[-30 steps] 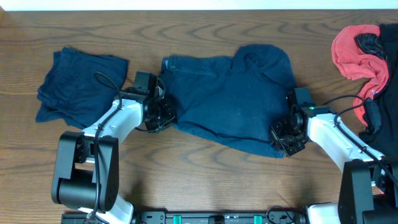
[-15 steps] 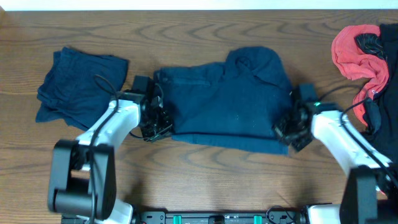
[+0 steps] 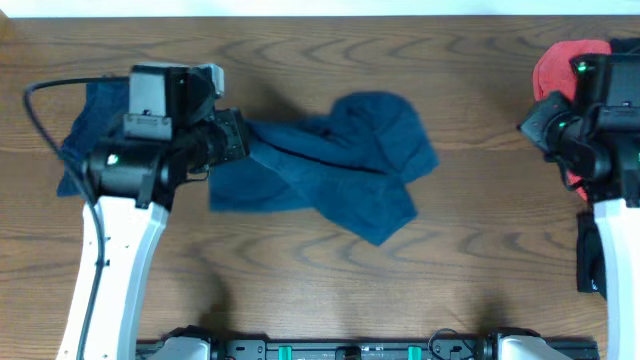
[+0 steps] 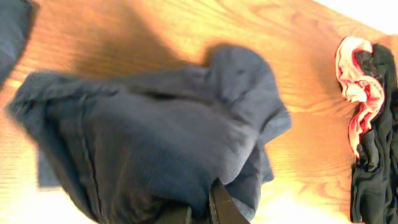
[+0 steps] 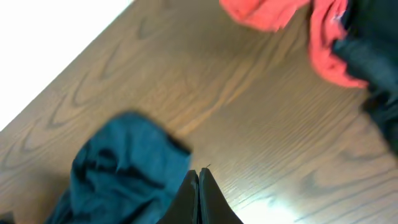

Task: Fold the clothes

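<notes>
A dark blue garment (image 3: 340, 160) lies crumpled in the middle of the wooden table; it also shows in the left wrist view (image 4: 155, 137) and the right wrist view (image 5: 118, 174). My left gripper (image 3: 240, 140) is raised at the garment's left end and shut on its cloth, lifting that end; its fingers (image 4: 202, 208) pinch the fabric. My right gripper (image 3: 535, 125) is raised at the far right, apart from the garment, and its fingers (image 5: 198, 186) are shut with nothing between them.
A folded dark blue garment (image 3: 85, 130) lies at the back left, partly under my left arm. A red cloth (image 3: 560, 70) and a black cloth (image 3: 590, 250) lie at the right edge; both show in the left wrist view (image 4: 357, 93).
Both arms have risen from table level. The right gripper let go of the garment's right edge and moved away right. The left gripper lifted the left end, and the flat garment has bunched up.
</notes>
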`<state>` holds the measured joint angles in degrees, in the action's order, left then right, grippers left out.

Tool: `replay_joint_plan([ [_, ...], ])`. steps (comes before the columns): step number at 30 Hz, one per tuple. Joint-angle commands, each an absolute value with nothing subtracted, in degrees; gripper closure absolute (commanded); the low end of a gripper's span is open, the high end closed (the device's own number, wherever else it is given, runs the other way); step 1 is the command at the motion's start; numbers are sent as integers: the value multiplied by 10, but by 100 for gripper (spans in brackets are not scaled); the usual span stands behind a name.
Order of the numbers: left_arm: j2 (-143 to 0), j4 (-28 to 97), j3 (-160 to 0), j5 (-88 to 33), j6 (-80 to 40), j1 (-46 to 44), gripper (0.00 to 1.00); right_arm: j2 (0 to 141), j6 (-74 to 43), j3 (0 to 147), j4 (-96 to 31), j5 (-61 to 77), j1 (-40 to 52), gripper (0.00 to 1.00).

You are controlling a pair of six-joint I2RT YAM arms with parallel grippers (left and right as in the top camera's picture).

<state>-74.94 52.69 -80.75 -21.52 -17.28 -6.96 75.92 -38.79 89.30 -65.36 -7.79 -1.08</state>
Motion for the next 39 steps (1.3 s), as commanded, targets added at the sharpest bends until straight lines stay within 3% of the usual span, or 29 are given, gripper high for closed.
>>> replay_joint_plan([
  [1, -762, 547, -810, -197, -156, -68, 94, 760, -350, 903, -670, -95, -13, 99],
  [6, -795, 579, -809, -152, -156, -68, 94, 775, -279, 872, -700, 48, 1, 98],
  [8, -808, 586, -809, -134, -156, -68, 94, 784, -209, 847, -694, 112, 15, 81],
  [11, -825, 593, -809, -128, -157, -68, 94, 803, -62, 791, -671, 184, 50, 76],
  [14, -835, 594, -809, -128, -157, -68, 94, 826, 13, 732, -637, 189, 85, 76],
  [19, -839, 593, -809, -128, -157, -68, 94, 874, 79, 648, -516, 204, 151, 64],
  [21, -839, 593, -809, -128, -157, -68, 94, 895, 113, 624, -456, 203, 179, 52],
  [26, -839, 593, -809, -128, -157, -68, 94, 939, 157, 603, -342, 184, 229, 36],
  [33, -839, 593, -809, -128, -157, -68, 94, 1002, 260, 602, -329, 154, 258, 31],
  [39, -839, 593, -809, -128, -157, -68, 94, 1041, 297, 602, -316, 147, 259, 20],
])
